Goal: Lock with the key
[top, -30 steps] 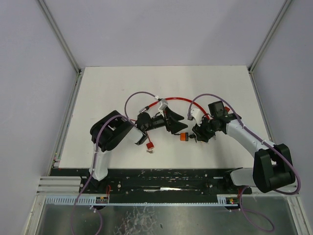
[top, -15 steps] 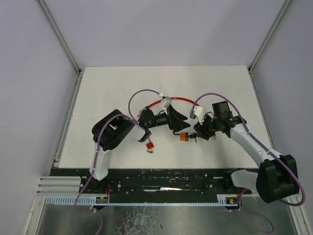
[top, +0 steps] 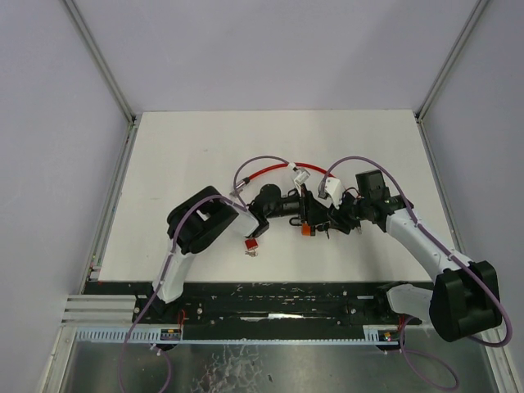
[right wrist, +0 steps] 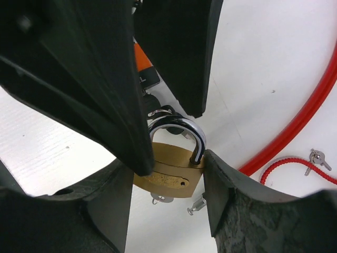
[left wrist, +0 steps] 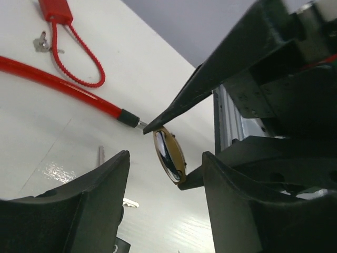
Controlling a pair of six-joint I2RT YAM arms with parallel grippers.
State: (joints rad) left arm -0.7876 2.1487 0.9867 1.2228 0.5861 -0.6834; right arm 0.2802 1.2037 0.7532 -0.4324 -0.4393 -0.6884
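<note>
I am watching the right gripper (right wrist: 167, 164) pinching the brass padlock (right wrist: 168, 178) by its body, one finger pressing on each narrow side, and holding it clear of the white table (top: 188, 155). The shackle (right wrist: 181, 128) is pointing away from the wrist (one leg is hiding behind a finger, so I cannot tell whether it is latched). The left gripper (left wrist: 166, 158) is facing the padlock with its jaws spread, the fingers standing either side of the shackle end without clearly touching it. A sliver of silver metal is poking out under the padlock's base, and I cannot tell what it is. A loose key (right wrist: 196, 206) is lying on the table just beside the padlock. An orange-and-black piece (right wrist: 141, 62) is sitting just behind the padlock. A red cable (right wrist: 310, 105) is curving past near the padlock. A small red lock (left wrist: 55, 9) with a beaded cord is lying well apart from the padlock.
</note>
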